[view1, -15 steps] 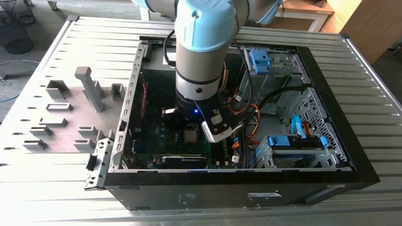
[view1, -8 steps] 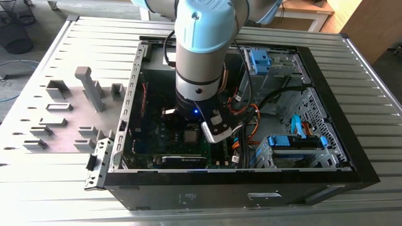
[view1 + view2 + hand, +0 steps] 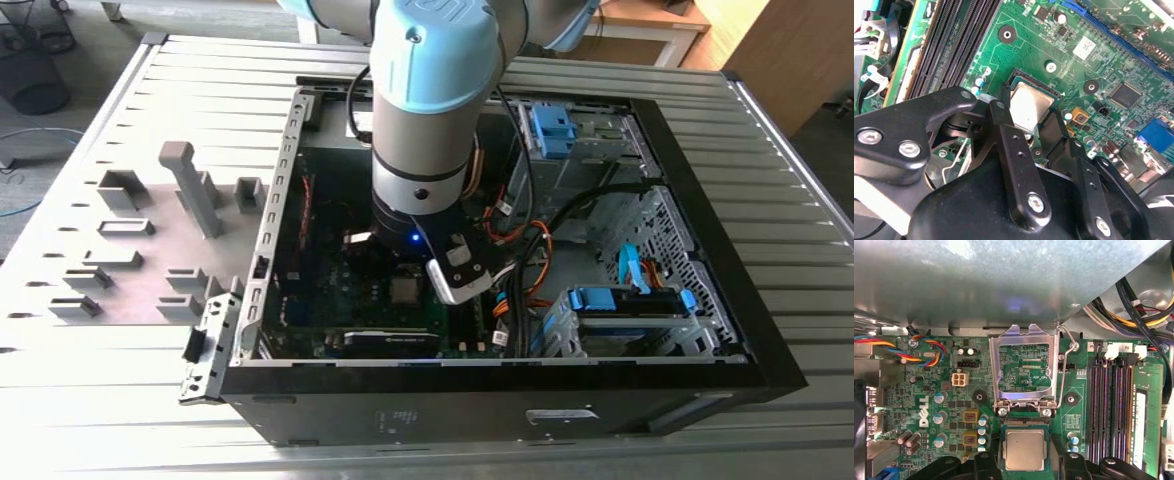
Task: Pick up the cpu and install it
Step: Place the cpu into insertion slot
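The cpu (image 3: pixel 1024 449), a small square chip with a silvery top, lies level in the dark socket of the green motherboard (image 3: pixel 949 405) inside the open computer case. In both wrist views my gripper (image 3: pixel 1024 462) straddles it, with one black finger (image 3: pixel 1000 117) against one edge of the cpu (image 3: pixel 1030 104) and the other finger (image 3: pixel 1055 127) against the opposite edge. The silvery top of the chip is in plain view between the fingers. In the exterior view my gripper (image 3: pixel 404 280) reaches down into the case just over the cpu (image 3: pixel 404 291).
The socket's metal load plate (image 3: pixel 1024 335) stands flipped up beside the chip, its lever (image 3: pixel 1068 360) raised. Memory slots (image 3: pixel 1111 405) and cable bundles (image 3: pixel 1139 315) lie close by. Grey holder blocks (image 3: pixel 134 250) stand on the table outside the case (image 3: pixel 747 370).
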`<action>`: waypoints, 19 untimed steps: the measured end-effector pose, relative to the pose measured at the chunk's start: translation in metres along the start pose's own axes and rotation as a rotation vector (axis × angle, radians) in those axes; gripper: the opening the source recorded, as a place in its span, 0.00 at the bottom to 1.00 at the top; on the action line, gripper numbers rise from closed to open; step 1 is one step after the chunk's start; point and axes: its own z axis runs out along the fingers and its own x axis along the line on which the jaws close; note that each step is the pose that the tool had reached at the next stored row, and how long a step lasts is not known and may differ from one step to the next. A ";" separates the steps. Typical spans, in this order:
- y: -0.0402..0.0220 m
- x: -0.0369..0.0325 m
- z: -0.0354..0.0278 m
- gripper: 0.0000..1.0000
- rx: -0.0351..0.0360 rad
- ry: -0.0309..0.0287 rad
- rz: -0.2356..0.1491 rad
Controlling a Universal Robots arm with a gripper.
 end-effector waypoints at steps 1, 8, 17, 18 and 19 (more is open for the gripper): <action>0.0000 0.0001 0.0001 0.47 0.0000 0.0000 0.000; -0.0002 0.0005 0.0020 0.47 0.0003 0.0001 0.000; -0.0002 0.0005 0.0033 0.47 0.0001 0.0000 0.000; -0.0002 0.0005 0.0035 0.47 0.0002 0.0001 0.000; -0.0002 0.0005 0.0038 0.47 0.0003 0.0001 0.000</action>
